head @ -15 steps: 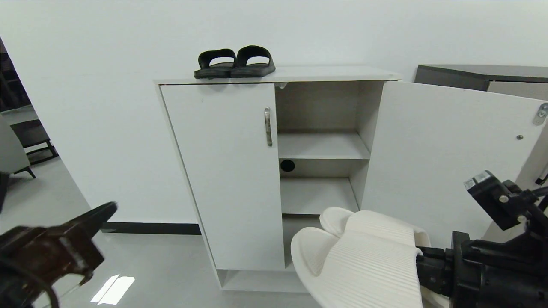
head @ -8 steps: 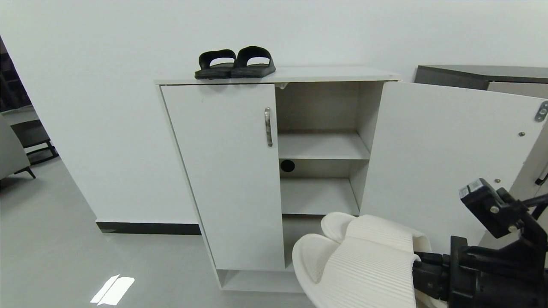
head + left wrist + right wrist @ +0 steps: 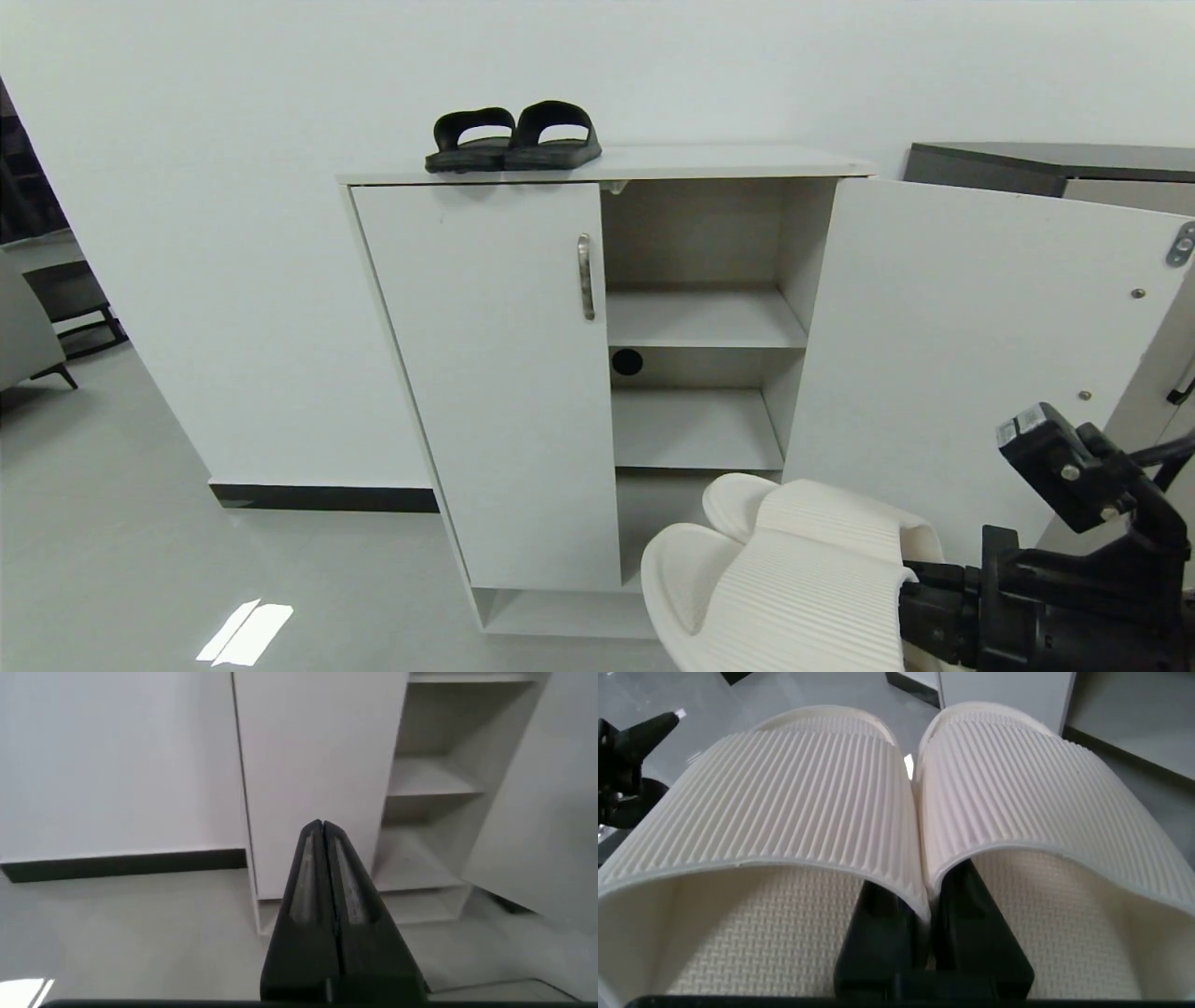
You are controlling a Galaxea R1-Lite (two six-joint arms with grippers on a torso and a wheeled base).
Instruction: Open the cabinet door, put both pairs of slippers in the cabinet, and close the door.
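Two pairs of slippers — where does each one sit?

The black slippers (image 3: 512, 137) lie side by side on the far left of the cabinet (image 3: 747, 161) top, above the left door (image 3: 485, 392). The white slippers (image 3: 794, 579) hang in the air at the near right, low before the opening, toes toward the shelves (image 3: 700, 317).

What has hold of them?

The right gripper (image 3: 920, 929) — its fingers are pinched tight on the two inner strap edges, which are pressed together between them.

And the other claw?

The left gripper (image 3: 322, 887) has its fingers closed flat against each other with nothing between them, pointed toward the cabinet's lower part.

The doors?

The right door (image 3: 962, 355) is swung wide open. The left one is closed, its handle (image 3: 584, 276) beside the opening.
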